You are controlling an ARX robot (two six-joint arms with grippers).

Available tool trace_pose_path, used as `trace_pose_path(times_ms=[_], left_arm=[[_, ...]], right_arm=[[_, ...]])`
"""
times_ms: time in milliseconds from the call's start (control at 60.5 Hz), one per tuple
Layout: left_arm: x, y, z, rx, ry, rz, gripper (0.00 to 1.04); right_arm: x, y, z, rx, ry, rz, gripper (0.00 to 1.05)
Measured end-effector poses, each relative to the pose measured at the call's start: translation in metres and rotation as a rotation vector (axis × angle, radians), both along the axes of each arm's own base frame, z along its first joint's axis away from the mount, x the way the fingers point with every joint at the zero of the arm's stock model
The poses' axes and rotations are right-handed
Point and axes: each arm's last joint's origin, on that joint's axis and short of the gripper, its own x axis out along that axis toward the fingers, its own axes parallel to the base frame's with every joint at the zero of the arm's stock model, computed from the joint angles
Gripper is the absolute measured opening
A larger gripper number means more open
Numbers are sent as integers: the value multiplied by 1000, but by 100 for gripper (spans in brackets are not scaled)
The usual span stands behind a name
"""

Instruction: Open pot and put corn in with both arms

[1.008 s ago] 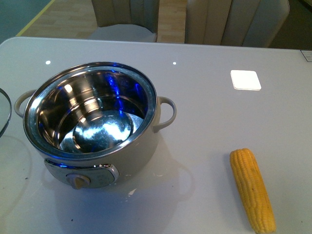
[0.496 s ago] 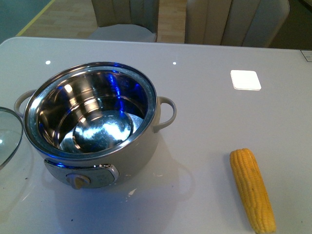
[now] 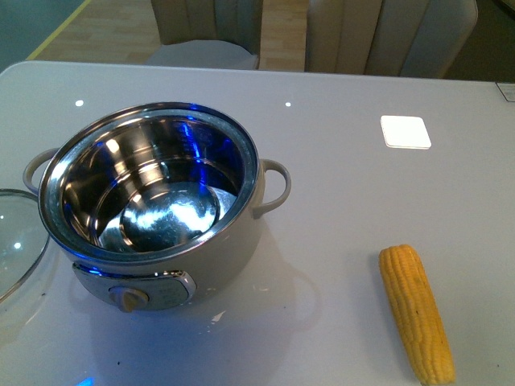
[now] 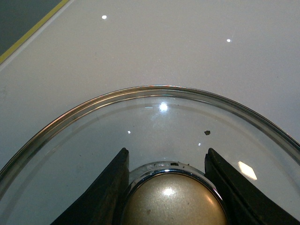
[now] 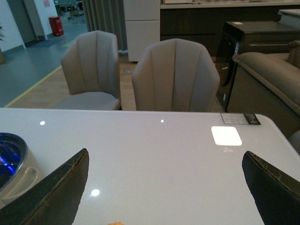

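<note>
The cream-white pot point(image 3: 153, 211) stands open on the left of the table, its shiny steel bowl empty. The glass lid point(image 3: 16, 241) lies low at the left edge beside the pot. In the left wrist view my left gripper point(image 4: 166, 187) is shut on the lid's gold knob point(image 4: 171, 201), with the glass lid point(image 4: 154, 117) spread beneath it. The corn point(image 3: 416, 312) lies on the table at the front right. In the right wrist view my right gripper point(image 5: 164, 187) is open and empty above the table, the pot's edge point(image 5: 14, 164) to one side and a sliver of corn point(image 5: 112, 223) at the frame edge.
The white table point(image 3: 338, 201) has a bright square reflection point(image 3: 405, 131) at the back right. Beige chairs point(image 3: 386, 36) stand behind the far edge, also in the right wrist view point(image 5: 176, 77). Neither arm shows in the front view.
The glass lid has moved right and down at the left edge, coming closer to the pot and lower toward the table. Pot and corn have not moved.
</note>
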Motion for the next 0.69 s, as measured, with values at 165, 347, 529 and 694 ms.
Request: trace_pose_path(times_ms=[165, 347, 529, 694], left_arm=[[12, 8, -6, 3, -30, 13, 42], [32, 24, -15, 8, -57, 52, 42], [41, 27, -16, -4, -41, 69, 42], [44, 27, -16, -12, -31, 81, 42]], right_arm=[[0, 0, 0, 0, 0, 0, 96], [0, 0, 0, 0, 0, 0, 96], [0, 0, 0, 0, 0, 0, 96], [0, 0, 0, 0, 0, 0, 96]])
